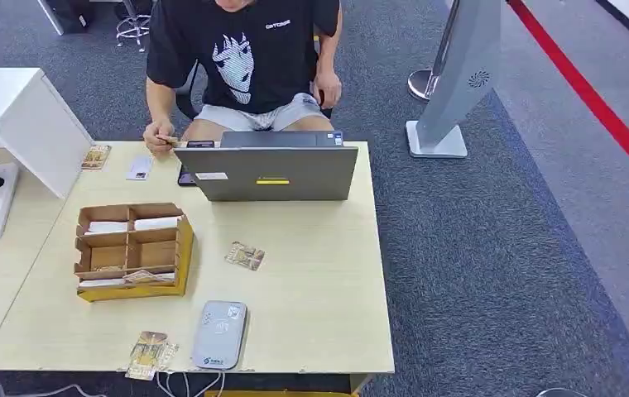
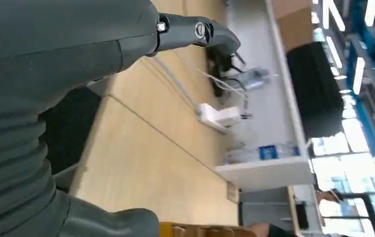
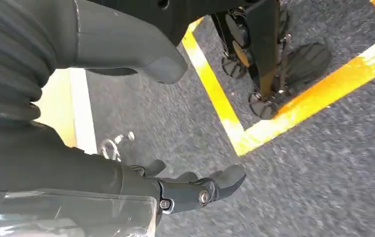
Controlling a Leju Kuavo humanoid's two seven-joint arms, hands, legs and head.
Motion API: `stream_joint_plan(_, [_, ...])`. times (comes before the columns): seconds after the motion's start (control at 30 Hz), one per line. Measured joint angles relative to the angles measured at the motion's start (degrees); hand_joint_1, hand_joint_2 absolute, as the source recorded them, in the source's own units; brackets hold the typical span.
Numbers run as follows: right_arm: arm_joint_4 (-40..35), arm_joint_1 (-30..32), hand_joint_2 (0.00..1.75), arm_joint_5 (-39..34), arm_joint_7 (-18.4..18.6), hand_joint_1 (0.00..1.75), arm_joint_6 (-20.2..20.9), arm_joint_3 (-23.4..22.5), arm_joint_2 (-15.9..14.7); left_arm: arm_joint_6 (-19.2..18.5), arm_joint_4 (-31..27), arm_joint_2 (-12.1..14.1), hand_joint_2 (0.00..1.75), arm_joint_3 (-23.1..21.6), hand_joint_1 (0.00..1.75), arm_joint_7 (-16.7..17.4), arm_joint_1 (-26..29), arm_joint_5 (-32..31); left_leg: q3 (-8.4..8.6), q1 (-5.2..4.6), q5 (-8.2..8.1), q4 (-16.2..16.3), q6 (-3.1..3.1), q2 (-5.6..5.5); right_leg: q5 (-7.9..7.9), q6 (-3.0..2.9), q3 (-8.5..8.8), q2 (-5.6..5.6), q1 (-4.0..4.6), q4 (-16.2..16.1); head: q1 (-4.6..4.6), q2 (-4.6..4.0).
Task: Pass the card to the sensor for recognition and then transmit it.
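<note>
A patterned card (image 1: 245, 255) lies flat in the middle of the wooden table (image 1: 328, 281). The grey sensor pad (image 1: 219, 333) sits near the table's front edge, with a second card (image 1: 151, 354) beside it at the edge. My left hand (image 2: 72, 59) hangs beside a light wooden tabletop, its finger (image 2: 195, 30) and thumb (image 2: 111, 222) apart with nothing between them. My right hand (image 3: 92, 168) hangs over grey carpet, its fingers (image 3: 200, 190) slightly bent and its thumb (image 3: 146, 61) apart from them, holding nothing.
A cardboard divider box (image 1: 132, 248) stands left of centre. An open laptop (image 1: 268, 169) faces a seated person (image 1: 245, 58), whose hand (image 1: 160, 141) holds a small card. More cards (image 1: 96, 155) and a phone (image 1: 185, 177) lie at the back left. A white kiosk (image 1: 458, 83) stands on the carpet to the right.
</note>
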Motion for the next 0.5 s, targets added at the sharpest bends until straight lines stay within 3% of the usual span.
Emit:
stream_joint_plan(0.07, [0.0, -0.05, 1.75, 2.3, -0.64, 0.0, 0.53, 0.07, 0.0, -2.07, 6.3, 0.57, 1.75, 4.06, 0.0, 0.0, -1.9, -3.39, 0.02, -0.02, 0.0, 0.0, 0.0, 0.0, 0.0, 0.0, 0.01, 0.0, -0.01, 0.0, -0.04, 0.0])
stream_joint_plan(0.2, [-0.02, -0.04, 1.75, 5.22, -0.16, 0.0, 0.98, 0.26, -0.15, -0.53, 22.83, 3.78, 1.75, 7.26, 0.0, 0.06, -4.44, -8.91, 0.01, -0.05, -0.01, 0.0, 0.01, -0.02, 0.0, 0.0, 0.02, -0.01, -0.03, -0.02, 0.0, 0.0])
stream_joint_plan(0.23, [-0.02, -0.03, 1.75, 5.73, 0.35, 0.0, 1.23, 0.28, -0.24, -1.81, 28.12, 5.03, 1.75, 8.08, 0.31, 0.7, -5.34, -7.86, 0.0, -0.05, -0.01, 0.0, 0.02, -0.05, -0.01, 0.01, 0.03, -0.03, -0.04, -0.01, -0.02, 0.0])
stream_joint_plan(0.27, [-0.02, -0.04, 1.75, 6.48, 0.96, 0.38, 1.64, 0.37, -0.31, -3.76, 33.66, 6.39, 1.75, 9.35, 1.75, 1.89, -6.44, -6.11, -0.02, -0.05, -0.01, 0.0, 0.02, -0.09, -0.01, 0.01, 0.05, -0.07, -0.04, -0.01, 0.0, 0.0])
stream_joint_plan(0.3, [0.0, -0.04, 1.75, 7.28, 1.74, 1.45, 2.49, 0.55, -0.39, -5.91, 39.8, 7.51, 1.75, 11.25, 1.75, 3.67, -7.3, -3.9, 0.01, -0.04, -0.02, 0.0, 0.02, -0.1, -0.01, 0.01, 0.05, -0.07, -0.03, -0.01, -0.04, 0.0])
stream_joint_plan(0.33, [0.0, -0.03, 1.75, 7.79, 2.38, 1.75, 3.28, 0.78, -0.5, -6.4, 45.07, 8.18, 1.75, 13.03, 1.75, 5.26, -7.88, -2.3, 0.02, -0.05, -0.03, 0.0, 0.02, -0.08, -0.01, 0.01, 0.04, -0.04, -0.04, -0.02, -0.02, 0.0])
stream_joint_plan(0.43, [0.0, 0.07, 1.75, 8.29, 4.06, 1.75, 5.69, 1.4, -0.66, -2.5, 56.86, 9.64, 1.75, 16.2, 1.75, 9.45, -9.0, -2.6, 0.0, -0.05, -0.02, 0.0, 0.04, -0.12, -0.02, 0.02, 0.03, -0.09, -0.04, -0.04, -0.02, 0.0])
stream_joint_plan(0.5, [0.0, 0.05, 1.75, 8.68, 4.68, 1.75, 7.23, 1.49, -0.66, 1.96, 61.61, 9.77, 1.75, 16.86, 1.75, 13.38, -9.35, -3.27, -0.01, -0.06, -0.03, 0.01, 0.04, -0.13, -0.02, 0.02, 0.03, -0.09, -0.05, -0.05, 0.0, 0.0])
